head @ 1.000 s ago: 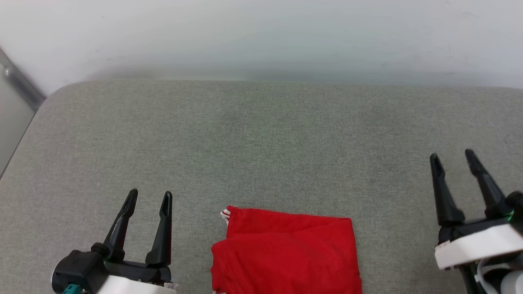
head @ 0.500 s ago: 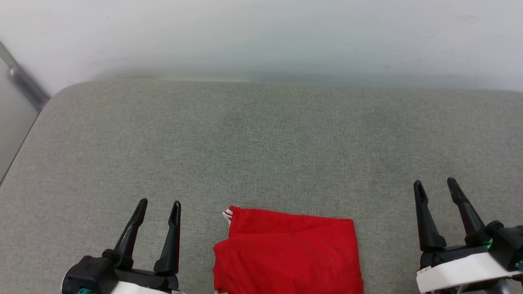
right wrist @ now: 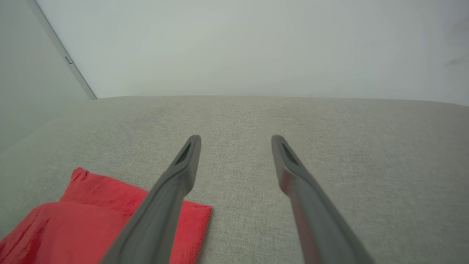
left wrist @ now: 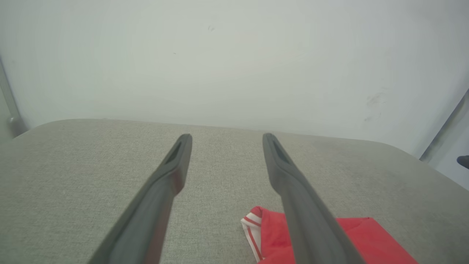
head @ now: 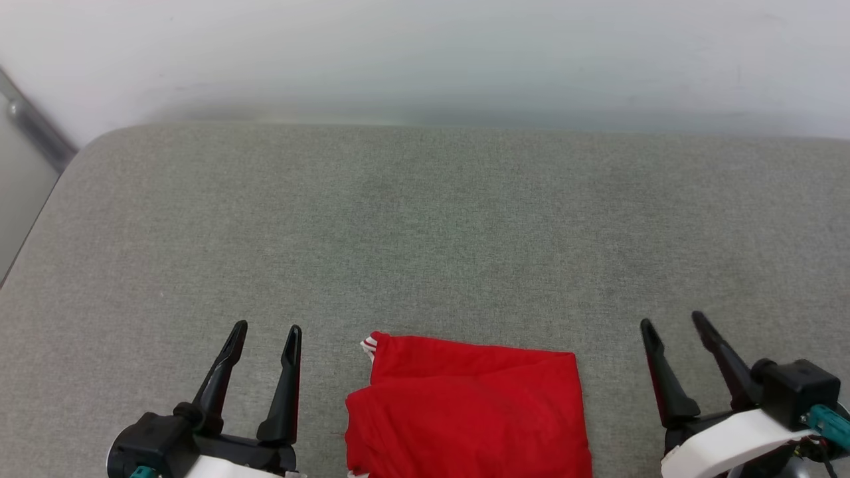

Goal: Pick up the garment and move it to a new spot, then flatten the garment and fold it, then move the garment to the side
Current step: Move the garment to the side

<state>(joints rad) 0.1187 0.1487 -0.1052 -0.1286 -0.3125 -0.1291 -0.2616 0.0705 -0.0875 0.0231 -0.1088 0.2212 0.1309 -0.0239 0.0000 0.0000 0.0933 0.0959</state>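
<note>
The garment (head: 468, 415) lies folded into a compact red rectangle on the padded grey surface (head: 425, 219), at the middle of its near edge. Plain red cloth is presented upward. A small tab of red-and-white striped trim (head: 367, 346) protrudes at the garment's far left corner. The near portion of the garment is cut off by the lower border of the head view, so it cannot be determined whether the near edge of the surface is reached.

The left gripper (head: 267, 327) is positioned just beside the garment's left side, clear of the cloth. Its two dark fingers are spread apart, and nothing is held between them. In the left wrist view, the striped trim is seen just beside one finger (left wrist: 293, 190).

The right gripper (head: 672, 320) is positioned near the garment's right side, also clear of the cloth. Its fingers are likewise spread, and nothing is held. In the right wrist view, the garment's far edge is partly covered by one finger (right wrist: 172, 190).

The far edge of the surface is bounded by a pale wall (head: 425, 60). A grey metal rail (head: 36, 133) is seen at the far left corner.
</note>
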